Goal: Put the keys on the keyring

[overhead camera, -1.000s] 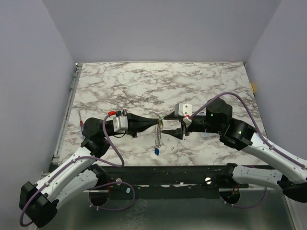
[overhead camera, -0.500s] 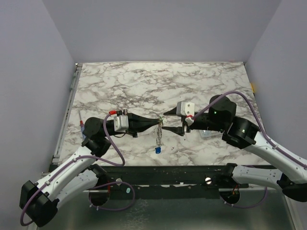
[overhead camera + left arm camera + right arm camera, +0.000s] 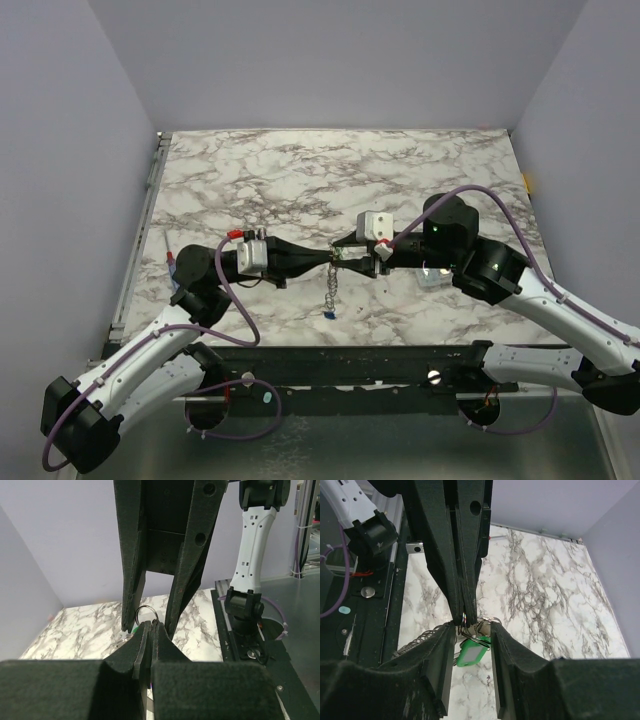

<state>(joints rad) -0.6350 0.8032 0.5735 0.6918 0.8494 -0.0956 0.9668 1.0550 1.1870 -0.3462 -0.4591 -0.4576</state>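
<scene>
Two arms meet: the left end effector [image 3: 151,626], clamped on the keyring [image 3: 146,606], apparently steadies it while the right end effector [image 3: 472,630], at 3 o'clock, fingers apart, straddles a green key [image 3: 471,656], with the chain [image 3: 329,285] hanging toward 6 o'clock above the counter [image 3: 300,180].

You've got a marble-look table [image 3: 300,170] boxed in by plain lavender walls [image 3: 330,60]. A small clear plastic box [image 3: 432,278] sits toward the right side. Over by the left edge there's a thin pen [image 3: 171,258], red end showing, next to the metal rail [image 3: 140,230].
</scene>
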